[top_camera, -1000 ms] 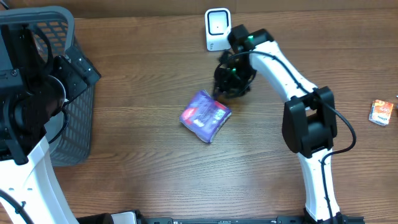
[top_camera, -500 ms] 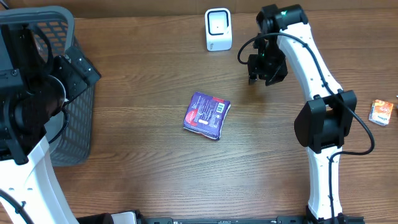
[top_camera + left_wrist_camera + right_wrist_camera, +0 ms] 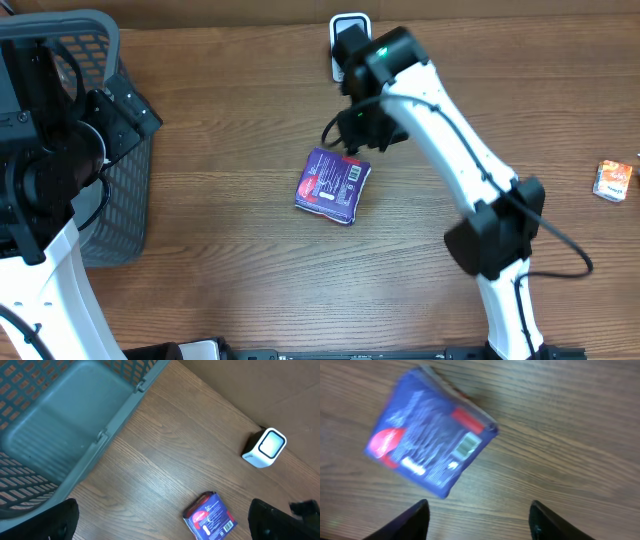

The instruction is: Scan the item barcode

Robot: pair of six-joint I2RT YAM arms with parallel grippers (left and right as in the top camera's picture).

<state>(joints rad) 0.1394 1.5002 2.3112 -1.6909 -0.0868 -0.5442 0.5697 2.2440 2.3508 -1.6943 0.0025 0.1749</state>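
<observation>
Overhead: purple packet (image 3: 333,185) flat on the wooden surface (image 3: 230,270), near the middle. Right end effector (image 3: 362,132) just beside its upper right corner. White scanner (image 3: 340,45) behind, partly hidden by the arm. Grey basket (image 3: 125,210) at far left, small orange box (image 3: 612,180) at far right.

Left wrist: left end effector (image 3: 167,522) spread wide, holding nothing.

Right wrist: fingers parted and empty, packet just ahead, not touching, barcode (image 3: 465,446) facing up.

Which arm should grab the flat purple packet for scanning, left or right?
Right. The right gripper hovers open just above the flat purple packet, whose barcode faces up, near the white scanner. The left gripper is far off, over by the grey mesh basket.
</observation>
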